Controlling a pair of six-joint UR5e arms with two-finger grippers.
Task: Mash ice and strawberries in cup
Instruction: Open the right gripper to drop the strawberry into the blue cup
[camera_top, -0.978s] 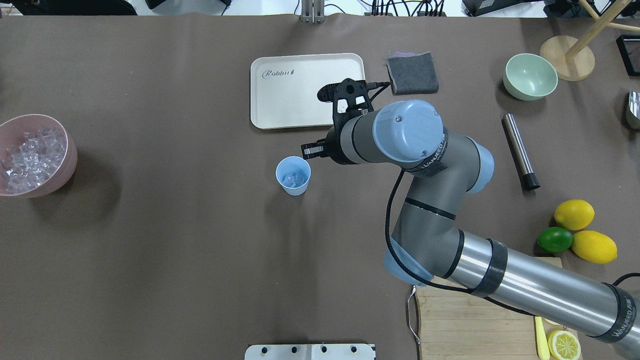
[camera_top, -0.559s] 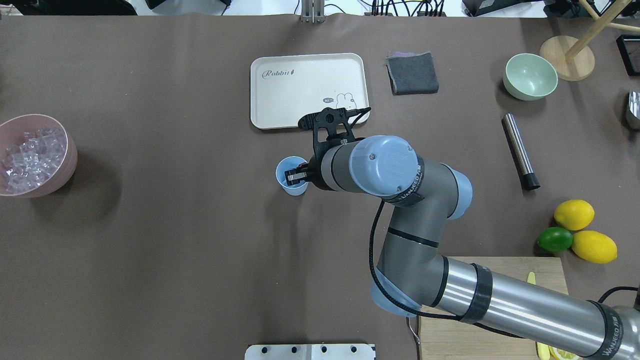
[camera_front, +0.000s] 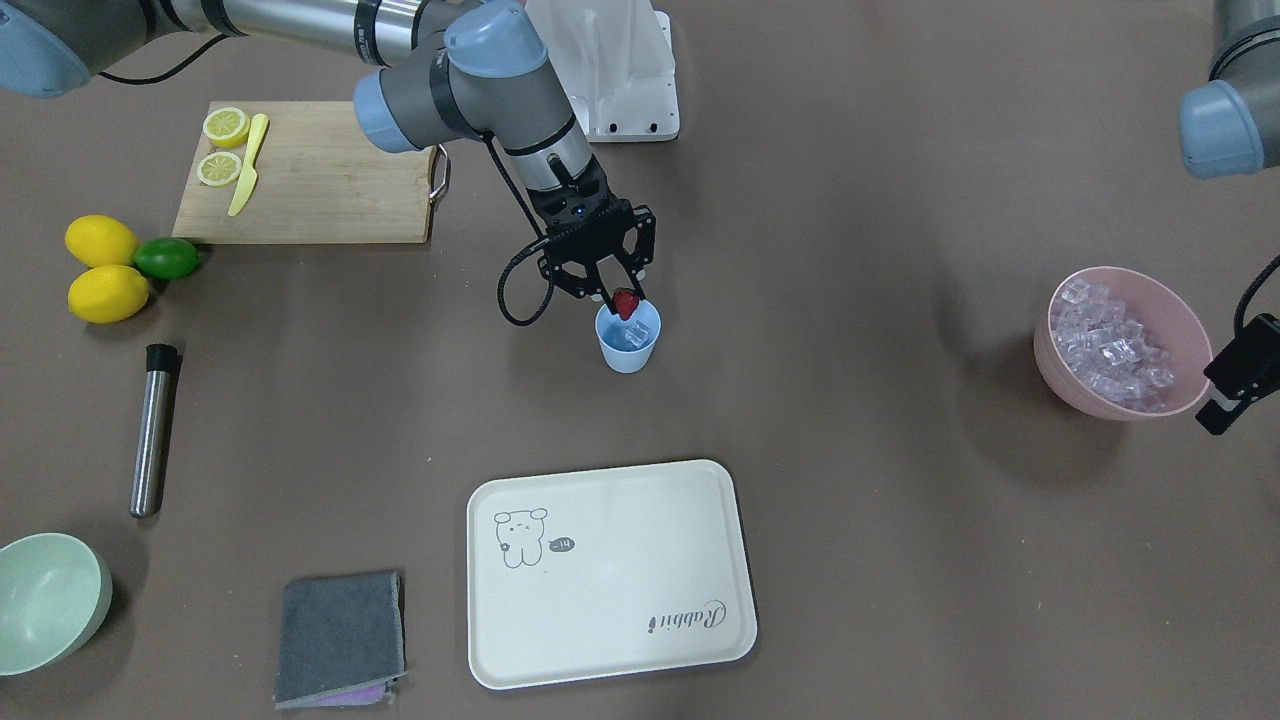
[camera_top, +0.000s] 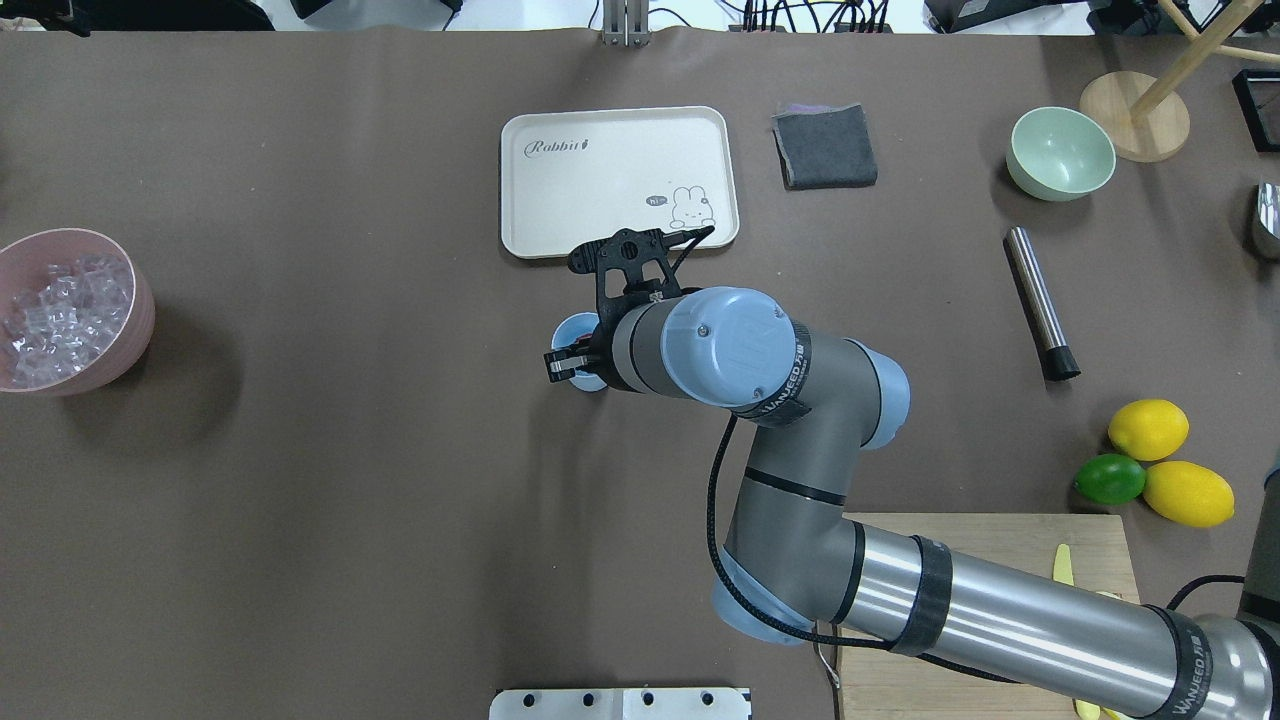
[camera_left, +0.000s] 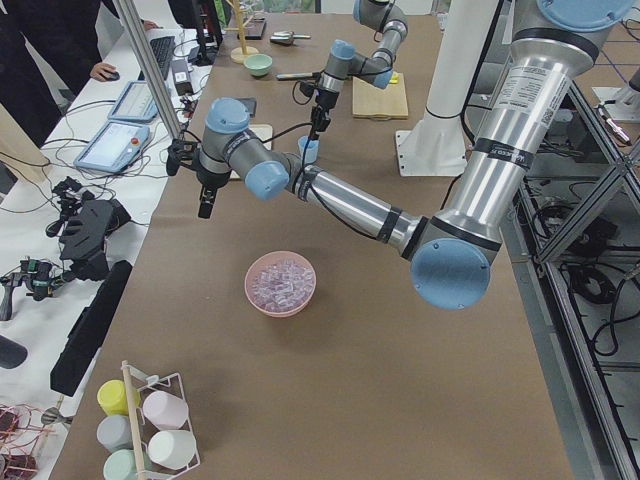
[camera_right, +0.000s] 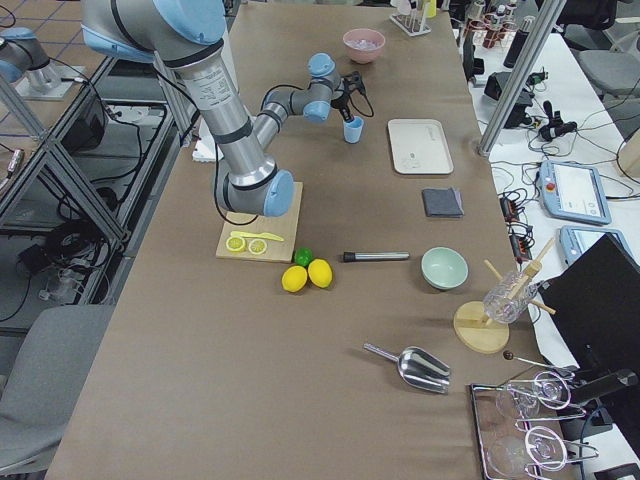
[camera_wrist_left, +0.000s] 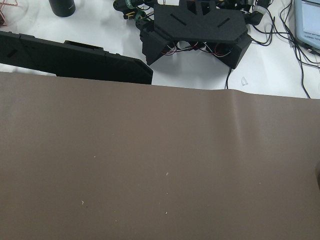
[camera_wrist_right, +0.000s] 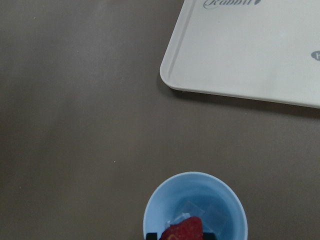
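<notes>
Strawberry (camera_front: 626, 303) held over cup (camera_front: 628, 352)
Right gripper (camera_front: 621, 298) pinched it between its jaws; ice (camera_wrist_right: 200, 210) lay below them. Left gripper (camera_front: 1238, 375): jaw state could not be told.

On the right arm (camera_top: 800, 480): grey casings, a polished silver tube (camera_top: 1020, 620), pale-blue round caps (camera_top: 725, 345) dotted with small screws. Wrapped in black bands (camera_top: 785, 385) with white lettering; trailed by a looping black cable (camera_top: 711, 500). Ends in a black, open-framed right gripper (camera_front: 622, 298). Same grey, silver and blue on the left arm (camera_left: 350, 200), with its own black lead and a black left gripper (camera_left: 205, 205).
</notes>
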